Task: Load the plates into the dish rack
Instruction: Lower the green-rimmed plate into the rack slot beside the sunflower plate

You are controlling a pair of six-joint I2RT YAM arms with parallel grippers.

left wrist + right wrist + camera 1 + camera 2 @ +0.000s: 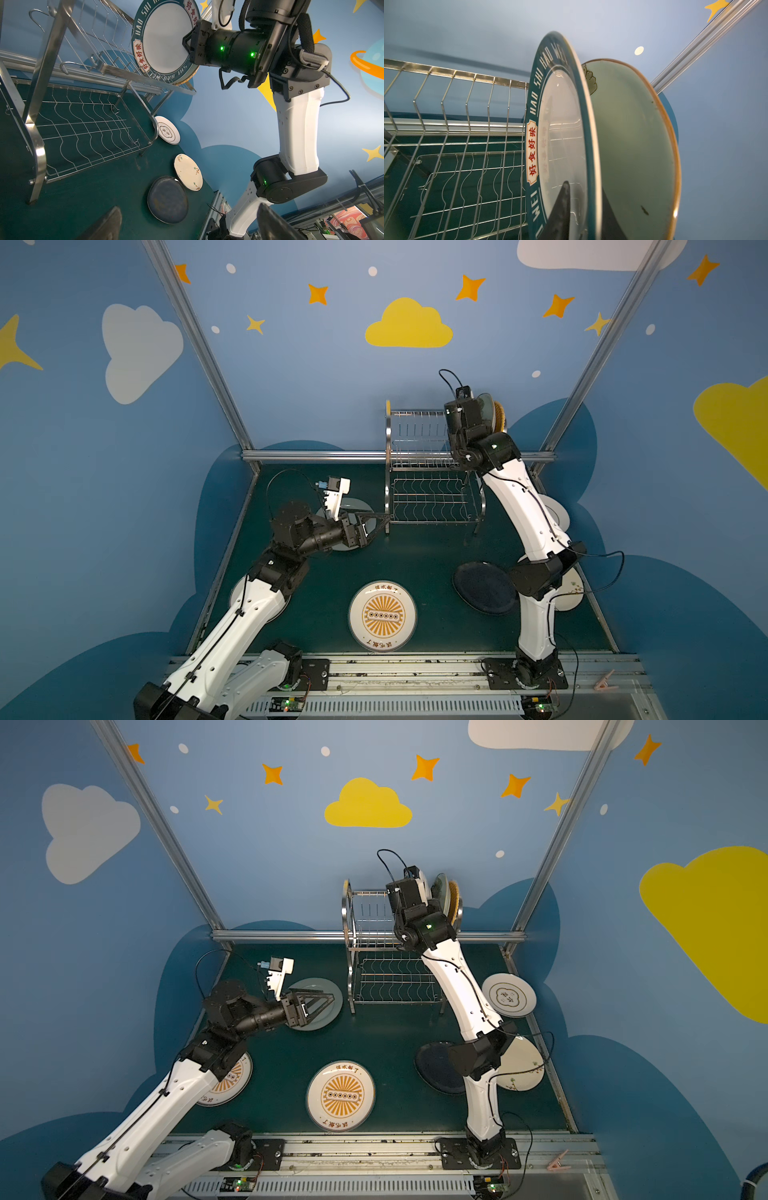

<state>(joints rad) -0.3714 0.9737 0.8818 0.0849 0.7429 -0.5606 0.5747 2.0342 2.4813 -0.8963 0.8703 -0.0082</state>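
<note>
Steel wire slots on the rack (387, 472), upper centre in both top views, hold plates on edge so that each stands apart from the next. The lettered plate (560, 124) stands upright at the right end of the upper tier, just beside a green plate (629, 145), with a woven plate (498, 416) beyond. The right gripper (185, 44) straddles the lettered plate's rim with one finger on each face. Whether it pinches the rim or has let go, I cannot tell. Gripping at the rim probably lets the plate's lower edge seat between the wires.

The left gripper (326, 1000), jaws spread wide and empty, hovers high above a grey plate (320, 1021) at centre left, likely to take its rim next.

Flat on the mat (415, 556) lie a sunburst plate (340, 1096) at lower centre, and a black plate (167, 199), a floral plate (188, 172) and a white plate (509, 995) at the right. By this count, most of the loading is not yet done.
</note>
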